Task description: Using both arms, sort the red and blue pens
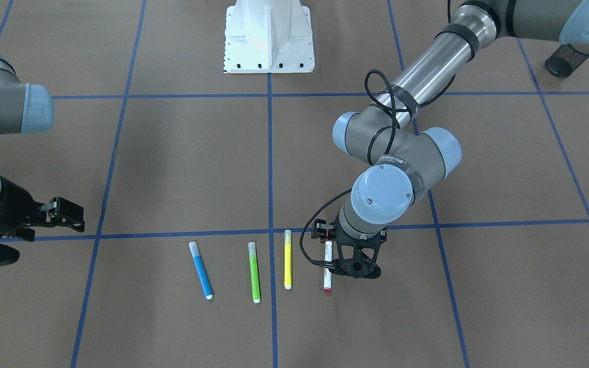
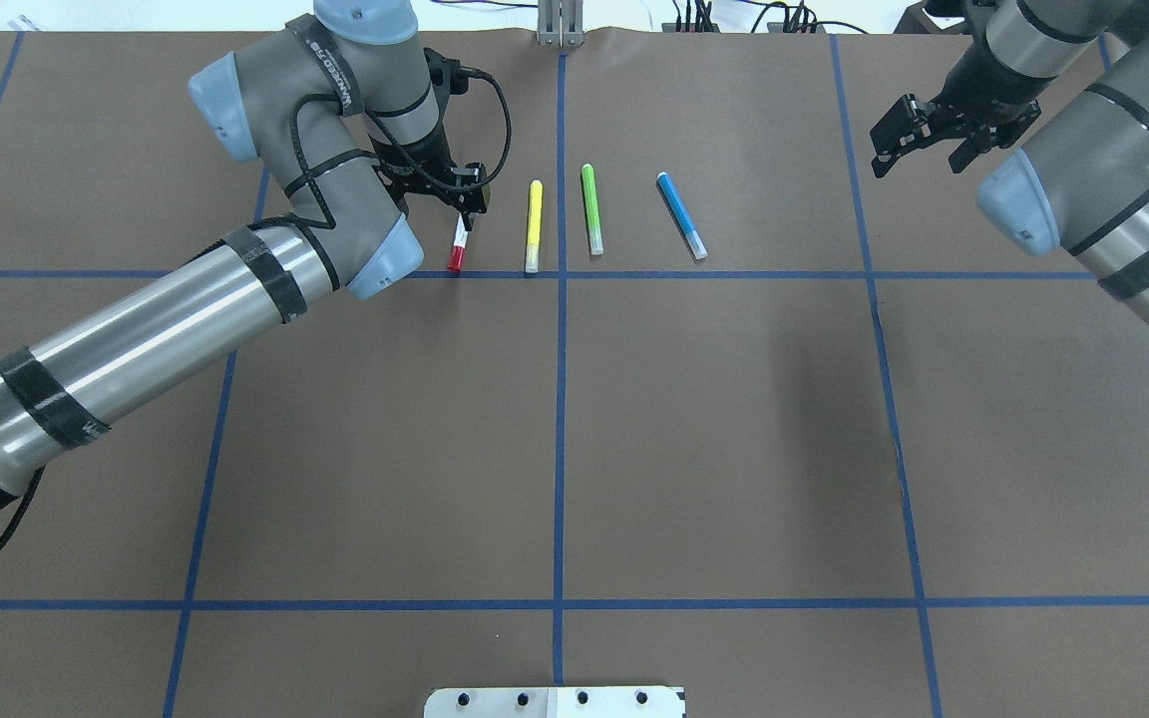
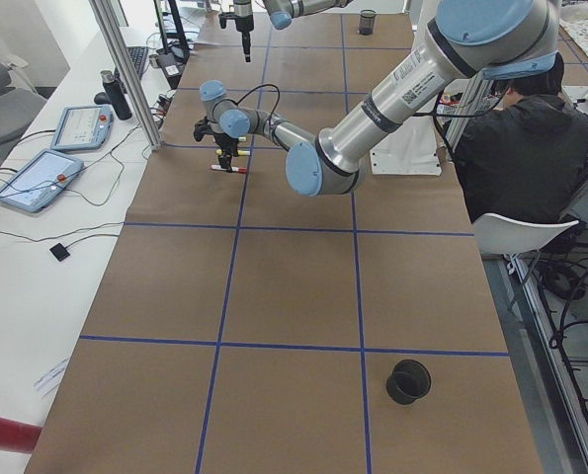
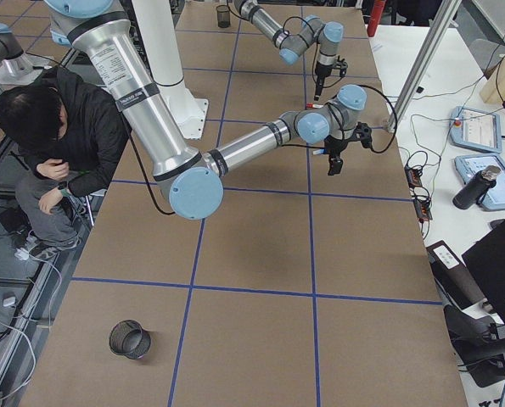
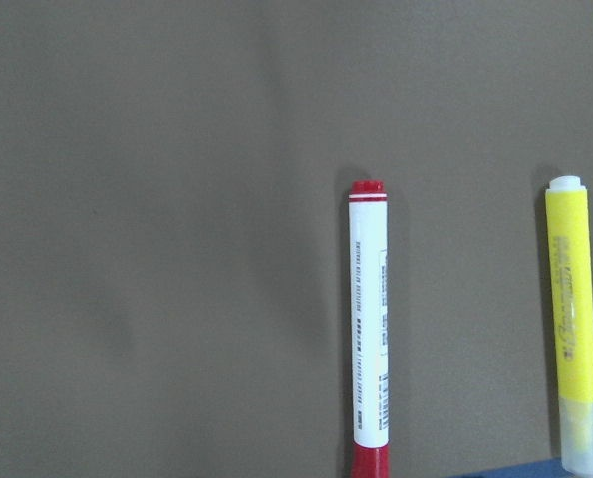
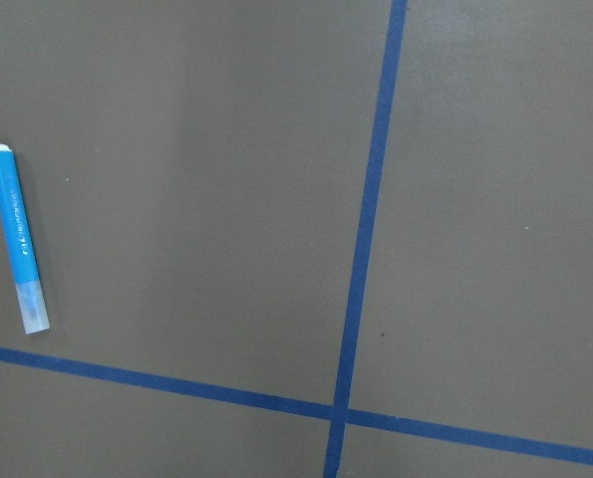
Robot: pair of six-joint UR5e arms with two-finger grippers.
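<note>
The red pen (image 1: 327, 268) (image 2: 457, 249), white-barrelled with a red cap, lies on the brown table at one end of a row of pens. My left gripper (image 1: 358, 273) (image 2: 465, 199) hovers just over its far end and looks open, holding nothing. In the left wrist view the red pen (image 5: 370, 329) lies flat with no fingers showing. The blue pen (image 1: 201, 270) (image 2: 681, 214) (image 6: 19, 239) lies at the row's other end. My right gripper (image 1: 49, 240) (image 2: 917, 160) hangs open, well off to the side of the blue pen.
A green pen (image 2: 591, 209) and a yellow pen (image 2: 533, 224) (image 5: 572, 319) lie between the two. Blue tape lines grid the table. A white pedestal (image 1: 269, 36) stands at the robot's base. A black mesh cup (image 3: 408, 381) sits far off. A person (image 3: 521, 138) sits beside the table.
</note>
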